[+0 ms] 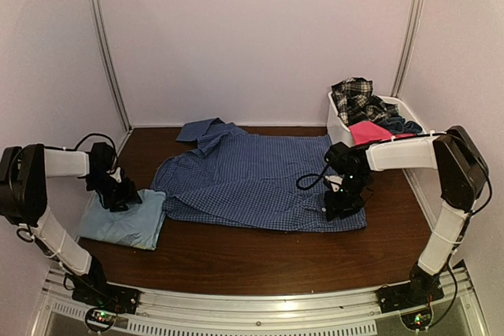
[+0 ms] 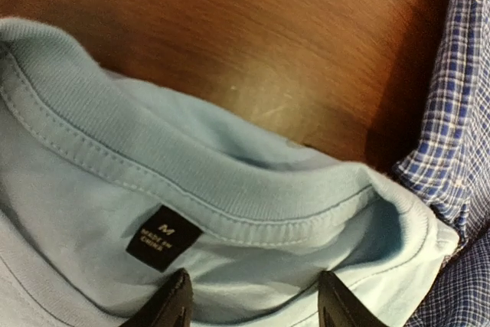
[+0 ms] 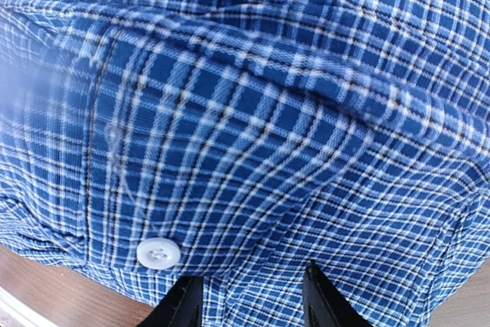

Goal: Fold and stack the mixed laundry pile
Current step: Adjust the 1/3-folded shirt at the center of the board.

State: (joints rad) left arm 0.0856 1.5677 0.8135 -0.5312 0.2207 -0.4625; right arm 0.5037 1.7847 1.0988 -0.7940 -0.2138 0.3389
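Left gripper (image 2: 256, 296) sits low over the light blue T-shirt (image 2: 230, 212), its 2 dark fingers apart, smooth knit showing in the gap between them. Look at that collar: a thick ribbed band with 2 rows of stitching, curving in a soft arc, and a small black neck label (image 2: 162, 237) printed with a white M. The T-shirt lies folded in a rough rectangle at the near left of the table (image 1: 236, 261), its right edge touching the blue small-check button shirt (image 1: 260, 179).

That shirt is spread wide and mostly flat across the middle, woven cotton in fine blue, white and dark checks, its collar rumpled at the far side. Right gripper (image 3: 249, 296) is down at its near right corner, fingers parted, checked cloth bulging in loose ridges just past the tips. 1 round white button (image 3: 158, 253) sits close to the left finger.

Far right, a white plastic basket (image 1: 339, 127) holds the remaining laundry: a black-white plaid piece (image 1: 354, 96) draped over the far rim, a hot pink piece (image 1: 368, 131) and a dark navy piece (image 1: 400, 125) beside it.

The tabletop is dark reddish-brown wood grain with a slight sheen. Plain pale walls (image 1: 260, 37) close in on 3 sides, with 2 slim metal rails (image 1: 106, 45) running up the corners.
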